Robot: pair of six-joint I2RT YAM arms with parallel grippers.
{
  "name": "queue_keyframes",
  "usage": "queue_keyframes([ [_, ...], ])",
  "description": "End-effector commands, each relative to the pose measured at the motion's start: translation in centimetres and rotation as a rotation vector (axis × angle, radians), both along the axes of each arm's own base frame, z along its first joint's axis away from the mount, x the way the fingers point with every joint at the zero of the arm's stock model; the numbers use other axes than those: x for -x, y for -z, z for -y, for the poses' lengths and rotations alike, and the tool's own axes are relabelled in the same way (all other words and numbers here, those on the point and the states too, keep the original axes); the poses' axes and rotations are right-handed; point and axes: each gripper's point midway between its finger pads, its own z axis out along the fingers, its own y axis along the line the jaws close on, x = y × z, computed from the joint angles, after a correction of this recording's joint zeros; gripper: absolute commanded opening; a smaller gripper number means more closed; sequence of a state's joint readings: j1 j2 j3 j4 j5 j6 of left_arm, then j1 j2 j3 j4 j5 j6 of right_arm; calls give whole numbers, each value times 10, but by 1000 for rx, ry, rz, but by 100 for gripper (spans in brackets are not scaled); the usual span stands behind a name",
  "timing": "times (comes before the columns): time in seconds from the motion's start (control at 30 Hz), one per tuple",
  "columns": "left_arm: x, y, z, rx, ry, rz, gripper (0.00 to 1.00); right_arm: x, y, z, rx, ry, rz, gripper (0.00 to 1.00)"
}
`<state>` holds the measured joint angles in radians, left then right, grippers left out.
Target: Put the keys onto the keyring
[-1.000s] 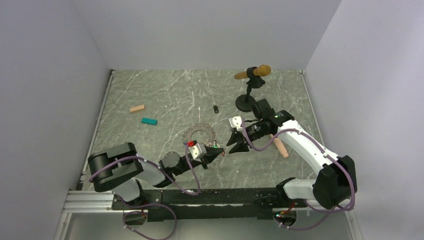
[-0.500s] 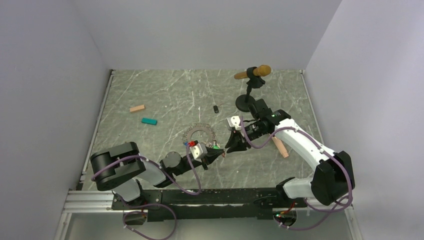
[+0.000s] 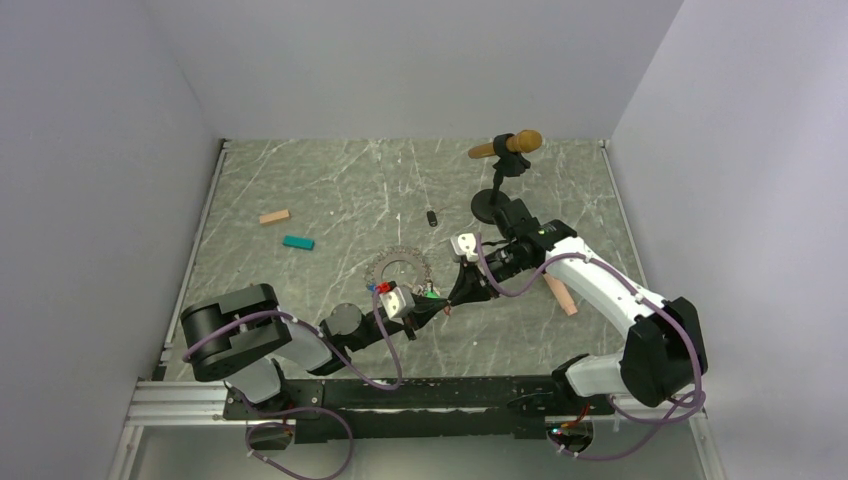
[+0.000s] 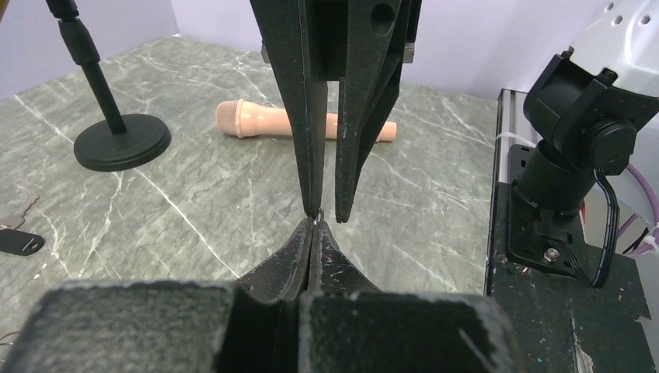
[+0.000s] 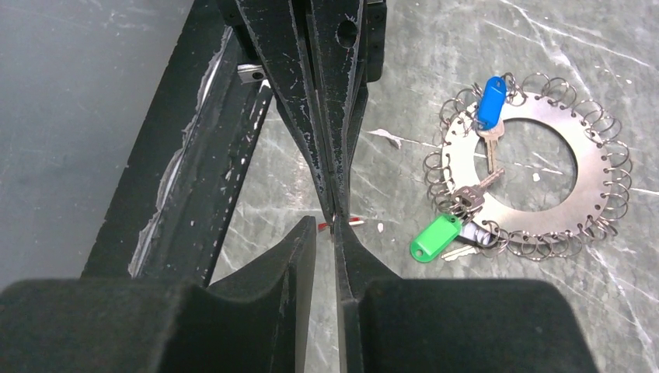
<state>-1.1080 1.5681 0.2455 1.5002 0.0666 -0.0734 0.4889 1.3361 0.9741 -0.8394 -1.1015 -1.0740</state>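
The keyring point(image 5: 598, 179) is a flat metal disc edged with small split rings, lying on the table point(image 3: 388, 262). A blue-tagged key point(image 5: 489, 101) and a green-tagged key point(image 5: 435, 237) hang on it. My left gripper point(image 3: 441, 306) is shut, with a thin bit of metal poking from its tips point(image 4: 315, 216). A sliver of red tag point(image 5: 354, 222) shows right behind those tips. My right gripper point(image 3: 452, 300) meets it tip to tip, its jaws a narrow gap apart around that metal bit point(image 5: 326, 225). A black-tagged key point(image 3: 432, 218) lies apart, farther back.
A pink microphone point(image 3: 560, 293) lies right of the grippers. A stand with a round black base point(image 3: 490, 205) holds another microphone point(image 3: 505, 150) behind them. A teal block point(image 3: 297, 242) and a tan block point(image 3: 274, 216) lie at the left.
My right gripper has barely moved, and its jaws have narrowed. The left arm has held still, shut.
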Motion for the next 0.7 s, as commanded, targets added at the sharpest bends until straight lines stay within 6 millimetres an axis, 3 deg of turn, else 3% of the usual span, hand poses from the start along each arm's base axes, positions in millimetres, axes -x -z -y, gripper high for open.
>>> queue_keyframes([
  [0.0,6,-50,-1,174,25,66,0,0,-1,-4,-26,-16,15,18],
  [0.67,8,-50,-2,175,29,68,0,-2,6,-1,-3,-8,26,20],
])
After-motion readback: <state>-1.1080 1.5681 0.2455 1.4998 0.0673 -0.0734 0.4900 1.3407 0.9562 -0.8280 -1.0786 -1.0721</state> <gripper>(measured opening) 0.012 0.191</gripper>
